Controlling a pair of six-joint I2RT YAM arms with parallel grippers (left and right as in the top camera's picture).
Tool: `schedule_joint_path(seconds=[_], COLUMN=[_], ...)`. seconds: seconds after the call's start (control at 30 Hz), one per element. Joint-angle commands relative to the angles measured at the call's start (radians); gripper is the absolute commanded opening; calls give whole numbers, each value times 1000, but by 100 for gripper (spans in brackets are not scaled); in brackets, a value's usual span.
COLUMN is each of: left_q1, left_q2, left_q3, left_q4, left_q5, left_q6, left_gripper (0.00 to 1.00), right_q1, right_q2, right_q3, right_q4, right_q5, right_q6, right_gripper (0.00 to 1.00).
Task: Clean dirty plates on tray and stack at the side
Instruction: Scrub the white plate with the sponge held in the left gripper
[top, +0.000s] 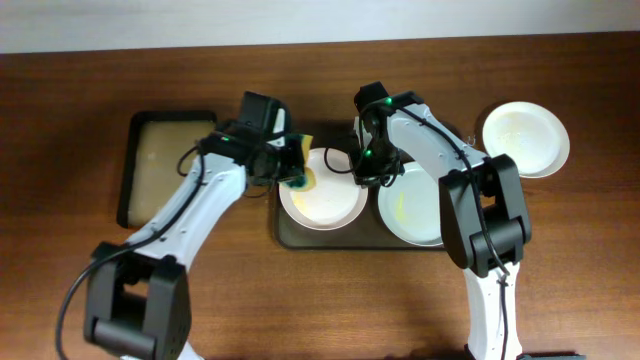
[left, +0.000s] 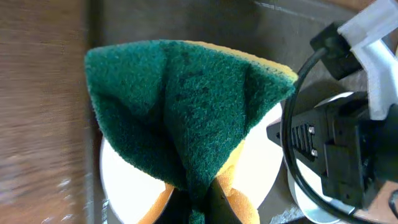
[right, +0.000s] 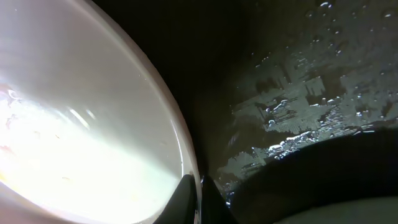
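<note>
Wooden table — left plate under left claw's sponge, rim in right claw.

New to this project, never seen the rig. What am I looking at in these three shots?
Two robot arms at a table. The top view is from above; the other two come from cameras on each wrist. On a dark tray lie a left plate and a right plate; a third plate sits on the table to the right, a small tray to the left. The left tool holds a green-yellow sponge over the left plate. The right tool pinches that plate's rim.
</note>
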Motion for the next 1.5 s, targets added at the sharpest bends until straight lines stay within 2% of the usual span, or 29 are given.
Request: schedule_joint_path(seconds=[0.0,0.1,0.3,0.47,0.63,0.73,0.87,1.03,1.13,1.3,1.4,1.47], left_q1=[-46,-70,-124,-138,-98,-86,-87,-88,-103,-142,-138,-131], left_q2=[77,149,257,270,257,221,140,155,199,312,324,322], left_q3=[6,6,6,6,58,134,167,137,117,116,116,116], left_q4=[61,101,133,-2,-162,-224,-200,-73,-12,-23,-91,-154], left_q5=[11,11,2,-342,-531,-540,-499,-154,-85,-108,-247,-396], left_q6=[11,-80,-120,-120,-120,-120,-120,-120,-120,-120,-120,-120], left_gripper=[0,0,0,0,0,0,0,0,0,0,0,0], right_q1=[1,1,0,0,0,0,0,0,0,0,-5,-16], right_q2=[28,28,28,28,28,28,28,28,28,28,28,28], right_q3=[-41,-41,-41,-41,-41,-41,-41,-41,-41,-41,-41,-40], right_q4=[-4,-3,7,12,11,11,11,17,19,27,31,34], right_q5=[32,31,32,32,32,33,33,32,32,33,33,34], right_q6=[-8,-7,-7,-7,-7,-7,-8,-7,-7,-7,-7,-1], right_gripper=[4,4,4,4,4,4,4,4,4,4,4,4])
